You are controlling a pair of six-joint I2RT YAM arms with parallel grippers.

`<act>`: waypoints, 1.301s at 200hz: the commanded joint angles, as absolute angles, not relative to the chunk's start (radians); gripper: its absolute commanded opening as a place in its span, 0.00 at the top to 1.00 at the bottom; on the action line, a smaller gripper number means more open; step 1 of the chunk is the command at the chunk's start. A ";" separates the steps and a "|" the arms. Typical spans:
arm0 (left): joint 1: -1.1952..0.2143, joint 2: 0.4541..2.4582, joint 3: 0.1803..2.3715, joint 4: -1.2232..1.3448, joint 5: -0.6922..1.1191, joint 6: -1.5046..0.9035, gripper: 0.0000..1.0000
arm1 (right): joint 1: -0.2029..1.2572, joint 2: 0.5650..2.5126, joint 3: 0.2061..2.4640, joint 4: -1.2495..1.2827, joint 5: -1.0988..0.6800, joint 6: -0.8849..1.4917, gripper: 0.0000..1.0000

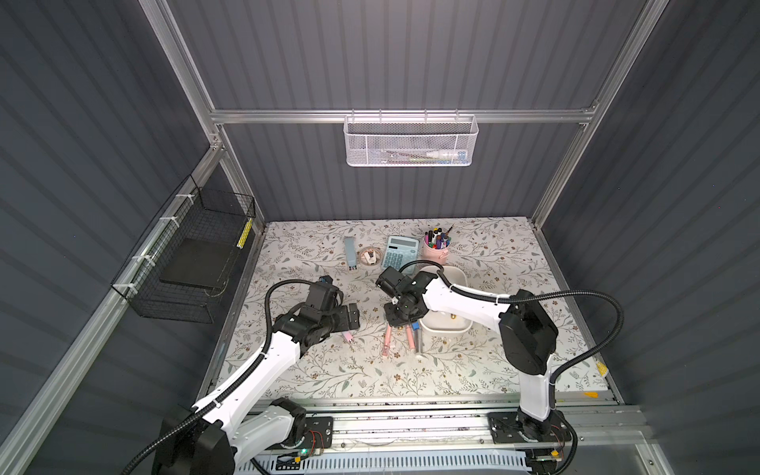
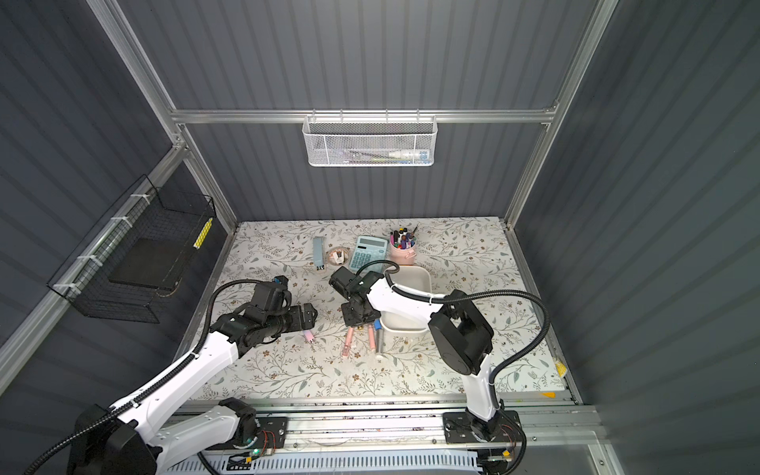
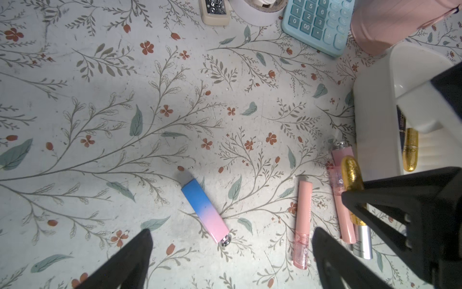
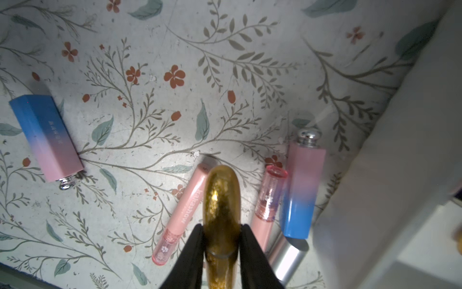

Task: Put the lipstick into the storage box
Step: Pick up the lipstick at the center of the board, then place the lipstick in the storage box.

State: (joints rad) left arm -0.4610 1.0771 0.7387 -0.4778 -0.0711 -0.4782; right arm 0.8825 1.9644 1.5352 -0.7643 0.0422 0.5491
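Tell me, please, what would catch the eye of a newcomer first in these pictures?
The glittering gold lipstick stands out first, clamped in the shut right gripper, next to pink tubes lying beside the white storage box. Next comes the blue-and-pink lipstick, lying alone on the floral table below the open left gripper. At the back, a pink pen cup full of markers stands beside a light-blue calculator.

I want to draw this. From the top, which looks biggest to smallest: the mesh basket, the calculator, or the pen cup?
In a top view:
1. white mesh basket, though it hangs higher, likely nearer the camera, which flatters it
2. light-blue calculator
3. pink pen cup, not far behind the calculator
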 commanded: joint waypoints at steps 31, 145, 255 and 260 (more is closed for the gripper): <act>-0.453 1.069 0.768 -0.510 -0.085 -0.457 0.00 | 0.815 1.878 1.528 -0.799 0.086 0.519 0.72; -0.454 1.089 0.771 -0.508 -0.086 -0.458 0.00 | 0.589 1.801 1.425 -0.728 0.057 0.478 0.72; -0.454 1.127 0.782 -0.511 -0.103 -0.456 0.00 | 0.515 1.982 1.460 -0.662 -0.012 0.450 0.73; -0.454 1.129 0.782 -0.511 -0.106 -0.457 0.00 | 0.512 1.986 1.460 -0.661 -0.014 0.450 0.73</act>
